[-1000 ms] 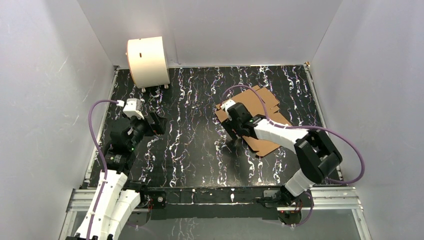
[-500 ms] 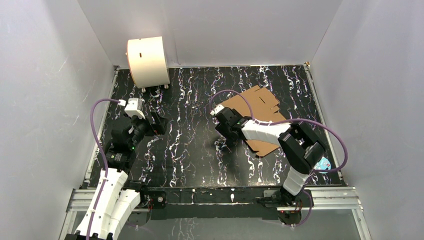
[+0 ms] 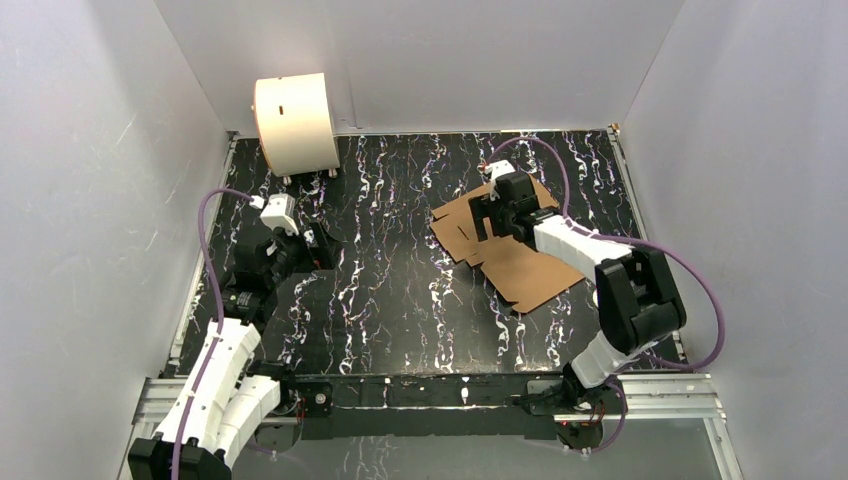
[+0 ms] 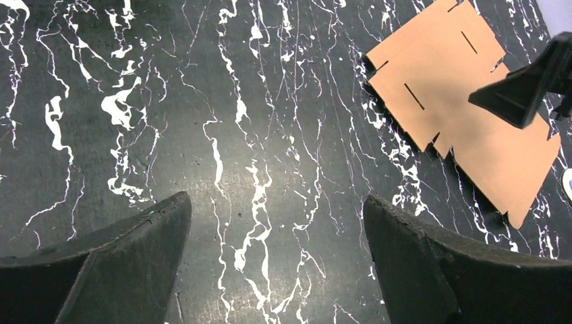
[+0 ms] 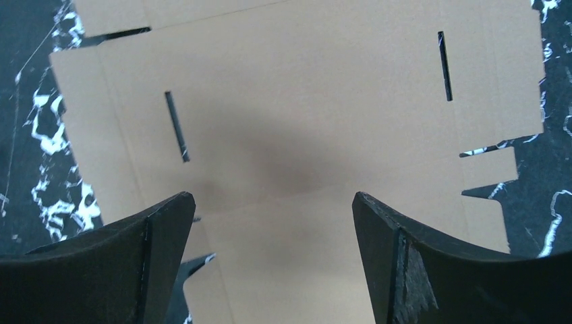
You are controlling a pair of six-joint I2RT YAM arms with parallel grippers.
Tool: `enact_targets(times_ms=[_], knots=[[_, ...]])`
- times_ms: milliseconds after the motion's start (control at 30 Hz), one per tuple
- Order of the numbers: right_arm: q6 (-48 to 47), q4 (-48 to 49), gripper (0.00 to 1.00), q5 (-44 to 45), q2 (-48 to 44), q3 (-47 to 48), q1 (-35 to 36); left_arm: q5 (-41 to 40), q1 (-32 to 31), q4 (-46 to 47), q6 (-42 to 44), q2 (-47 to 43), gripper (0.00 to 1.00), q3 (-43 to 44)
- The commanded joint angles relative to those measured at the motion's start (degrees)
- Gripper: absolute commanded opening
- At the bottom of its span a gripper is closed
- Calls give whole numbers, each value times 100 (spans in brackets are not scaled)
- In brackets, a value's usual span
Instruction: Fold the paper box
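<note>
The paper box (image 3: 520,265) lies flat and unfolded on the black marbled table, right of centre: brown cardboard with slots and tabs. My right gripper (image 3: 486,214) hovers over its far left part, open, with nothing between the fingers. In the right wrist view the cardboard (image 5: 303,121) fills the frame beneath my right gripper (image 5: 273,209). My left gripper (image 3: 318,252) is open over bare table at the left, well apart from the box. The left wrist view shows the box (image 4: 459,121) at upper right, beyond my left gripper (image 4: 276,223).
A cream-white cylindrical drum (image 3: 295,122) stands at the back left corner. Grey walls close in the table on three sides. The arms' mounting rail (image 3: 430,390) runs along the near edge.
My right gripper swung from the box's near left edge to over its far left part and opened wider. The left arm shifted slightly right and farther back.
</note>
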Motion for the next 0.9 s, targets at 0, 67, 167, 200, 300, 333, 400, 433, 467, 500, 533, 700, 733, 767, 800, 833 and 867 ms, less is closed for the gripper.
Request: enact_targets(times_ms=[0, 67, 167, 200, 300, 333, 400, 433, 467, 500, 533, 700, 733, 767, 800, 833, 867], knots=[[374, 594, 97, -239, 454, 242, -220, 140, -32, -26, 26, -50, 96, 216], [309, 798, 97, -198, 614, 267, -220, 146, -32, -70, 40, -18, 96, 229], [234, 793, 99, -257, 787, 353, -220, 196, -32, -92, 41, 45, 96, 245], [230, 797, 99, -303, 834, 357, -214, 195, -32, -96, 43, 59, 96, 247], [259, 778, 99, -317, 953, 333, -140, 168, -32, -109, 38, 98, 96, 264], [273, 755, 99, -286, 985, 327, -82, 166, -32, -114, 31, 113, 96, 265], [365, 689, 99, -247, 1039, 323, 52, 174, -32, -119, -2, 120, 96, 265], [449, 668, 99, -224, 1066, 318, 133, 189, -33, -127, -27, 133, 96, 265], [549, 666, 99, -189, 1093, 320, 232, 196, -32, -134, -40, 148, 96, 265], [643, 666, 99, -123, 1128, 307, 370, 207, -32, -156, -47, 173, 96, 272], [731, 666, 99, -54, 1170, 317, 524, 205, -32, -208, -60, 210, 96, 294], [1389, 343, 99, 619, 1367, 534, 1472, 228, -32, -338, -200, 406, 96, 355], [1522, 366, 99, 687, 1394, 582, 1645, 251, -32, -345, -236, 424, 96, 361], [1598, 412, 99, 691, 1415, 653, 1785, 248, -32, -345, -280, 434, 96, 362], [1643, 457, 99, 693, 1430, 737, 1919, 223, -32, -349, -339, 427, 96, 361], [1665, 497, 99, 684, 1459, 838, 2042, 193, -32, -351, -398, 419, 96, 362], [1659, 518, 99, 602, 1490, 965, 2134, 143, -32, -364, -455, 410, 96, 358]])
